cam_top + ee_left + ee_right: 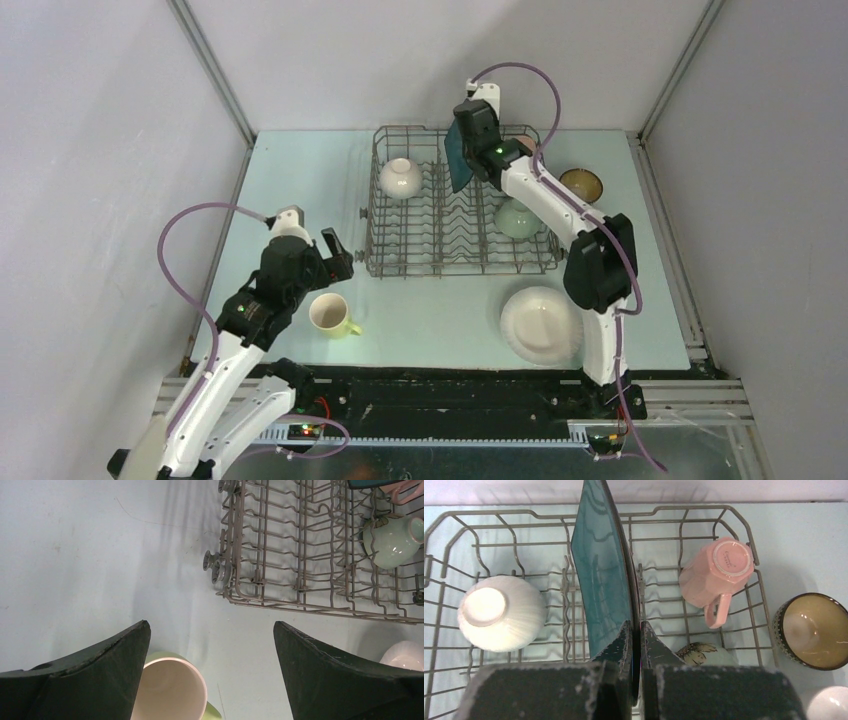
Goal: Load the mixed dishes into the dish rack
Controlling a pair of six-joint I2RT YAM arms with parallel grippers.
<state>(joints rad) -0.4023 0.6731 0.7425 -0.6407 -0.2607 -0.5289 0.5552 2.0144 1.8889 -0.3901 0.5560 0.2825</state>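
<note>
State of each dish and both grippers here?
dark teal square plate: on edge over the dish rack, gripped
right gripper: shut on the plate
left gripper: open, empty
yellow-green mug: upright on the table
white bowl: upside down in rack
pink mug: base up in rack
pale green bowl: tilted in rack
brown bowl: upright on table
white round plate: flat on table

Colours around the right pincer
Black pincer; glossy dark teal plate between its fingers; ribbed white bowl to its left; pink mug to its right; farther right, brown bowl with dark patterned rim, yellowish inside; grey wire rack beneath.
</note>
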